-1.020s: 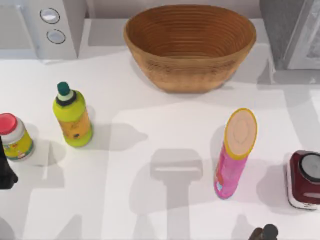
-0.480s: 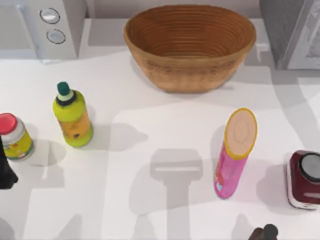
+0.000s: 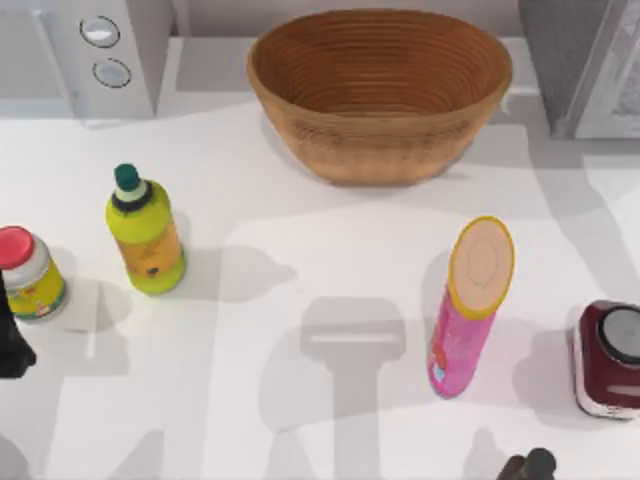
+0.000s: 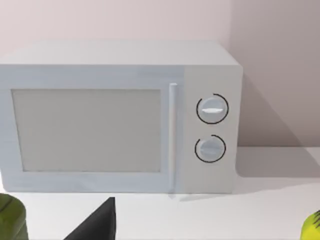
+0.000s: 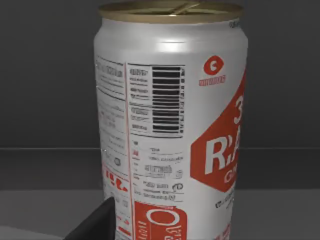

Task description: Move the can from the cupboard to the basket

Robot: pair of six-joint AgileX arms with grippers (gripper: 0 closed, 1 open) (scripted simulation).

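Note:
The can [image 5: 170, 125], silver-white with red print and a barcode, stands upright and very close in the right wrist view, inside the dark grey cupboard [image 5: 45, 75]. A dark part of my right gripper [image 5: 97, 222] shows beside the can's lower side. In the top view the cupboard [image 3: 555, 60] is at the back right with its pale door panel [image 3: 615, 80]. The can is hidden there. The orange-brown wicker basket [image 3: 380, 140] sits at the back middle, holding nothing. My left arm [image 3: 8, 345] is parked at the left edge.
A white microwave [image 3: 100, 50] with two knobs stands at the back left. On the table are a green bottle [image 3: 145, 235], a red-lidded jar [image 3: 28, 272], a tall pink tube [image 3: 468, 310] and a dark-red container [image 3: 608, 360]. Part of my right arm [image 3: 530, 466] shows at the front edge.
Shadows on the table beside the cupboard have shifted. The objects on the table and the left arm have not moved.

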